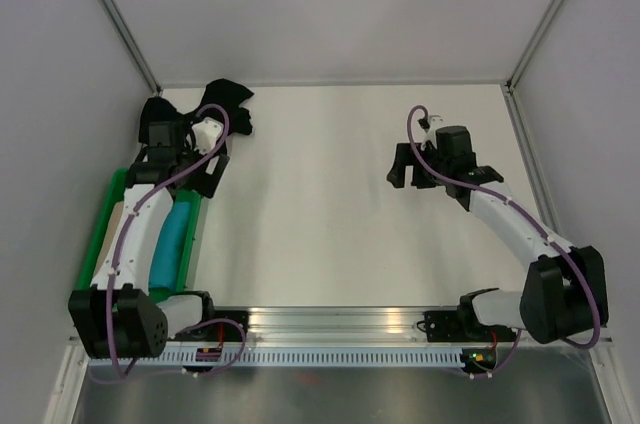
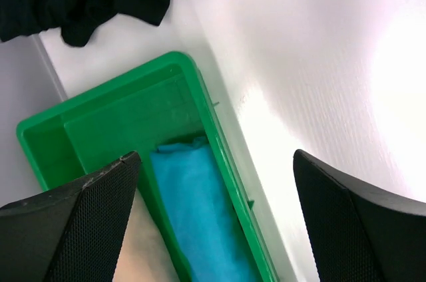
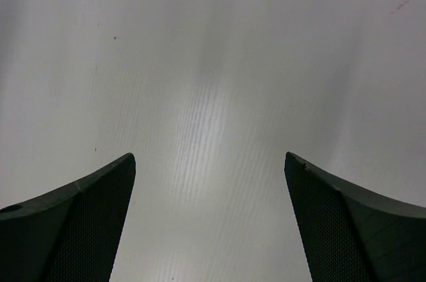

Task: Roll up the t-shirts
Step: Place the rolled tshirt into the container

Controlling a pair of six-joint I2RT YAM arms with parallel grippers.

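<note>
The black shirt (image 1: 228, 96) lies crumpled at the far left corner of the table (image 1: 320, 214), just beyond the tray (image 2: 40, 142). In the tray the teal shirt (image 2: 200, 215) looks rolled, with the beige shirt (image 2: 143, 259) beside it. The left fingers (image 2: 86, 215) hang wide open over the tray's far end, holding nothing. The right fingers (image 3: 73, 222) are equally spread and empty, well apart over the table. The black cloth looks light and limp, likely to bunch. I'd pinch a hem or shoulder edge, not the heap's middle.
</note>
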